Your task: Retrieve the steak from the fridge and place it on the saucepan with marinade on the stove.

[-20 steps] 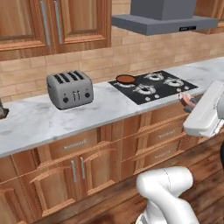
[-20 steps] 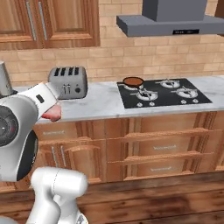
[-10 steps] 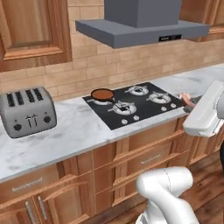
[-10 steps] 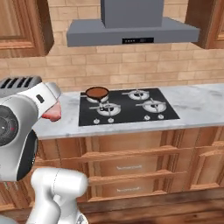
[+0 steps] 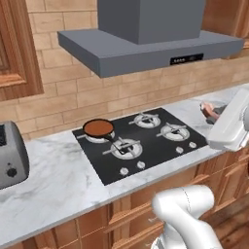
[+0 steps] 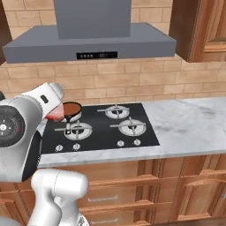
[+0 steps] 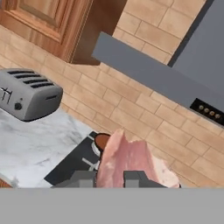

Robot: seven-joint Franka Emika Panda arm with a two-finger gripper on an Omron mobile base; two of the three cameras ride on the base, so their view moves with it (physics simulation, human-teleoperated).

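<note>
Left base view: my gripper [image 5: 208, 111] sits at the right edge of the frame, ahead of the white wrist, with the pinkish steak [image 5: 210, 110] showing at its tip. The saucepan [image 5: 98, 129] stands on the rear left burner of the stove [image 5: 141, 143], with the marinade [image 5: 98, 127] filling it as a brown disc. The steak is well apart from the pan, across the whole cooktop. Risk: a long sideways carry gives the slab time to slip from a narrow grip.

Right base view: the arm's white body hides most of the hand; a reddish edge of the steak [image 6: 55, 115] shows just beside the saucepan [image 6: 72, 108] in the picture, but I judge that to be an overlap of sightlines, not closeness. Risk: trusting this view for depth would make me release short of the pan, onto the black glass or a burner.

Hand view: my fingers [image 7: 83, 178] are closed nearly fully on the steak [image 7: 127, 157], which stands up between them and covers much of the pan [image 7: 102, 141]. Risk: the meat blocks my sight of the target, so the rim could be struck and the marinade spilled. The toaster [image 7: 27, 92] is well clear.
</note>
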